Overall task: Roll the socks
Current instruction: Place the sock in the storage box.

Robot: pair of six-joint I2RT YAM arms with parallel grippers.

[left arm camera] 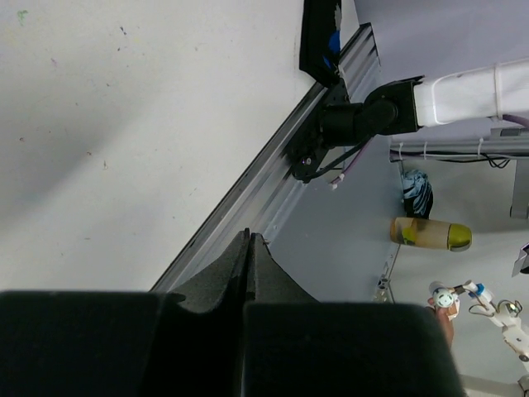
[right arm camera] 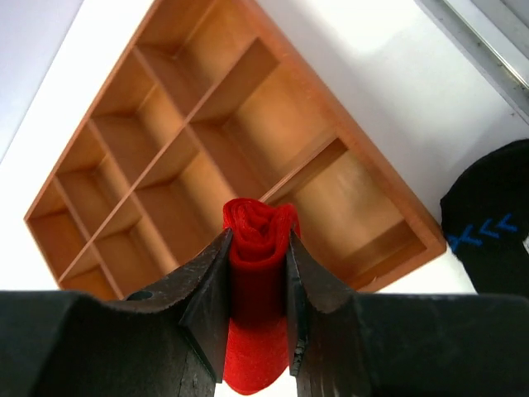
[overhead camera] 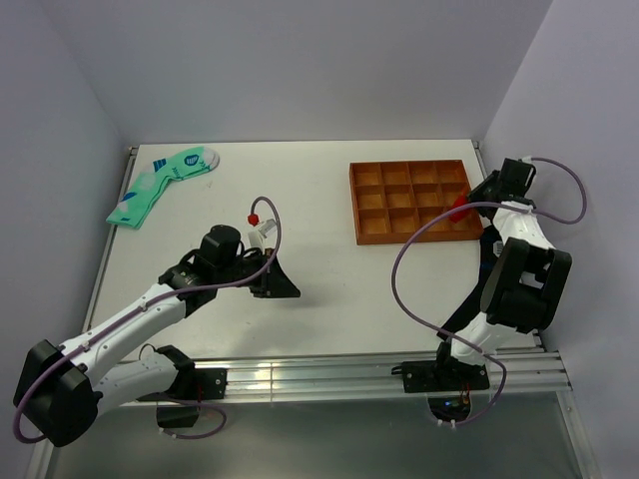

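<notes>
Socks (right arm camera: 256, 289) rolled, pinched in R gripper (right arm camera: 257, 241) over tray (right arm camera: 273, 124).

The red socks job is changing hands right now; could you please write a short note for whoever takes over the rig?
Left gripper: shut, empty, raised over the table.
Right gripper: shut on the red sock roll, held above the brown tray, toward its right side.
Done: the red socks look rolled into one bundle.
Left: probably lower the roll into a tray compartment and release it; the compartments in view are empty.
Also there: mint-green sock at the far left, black sock beside a corner of the tray.
</notes>
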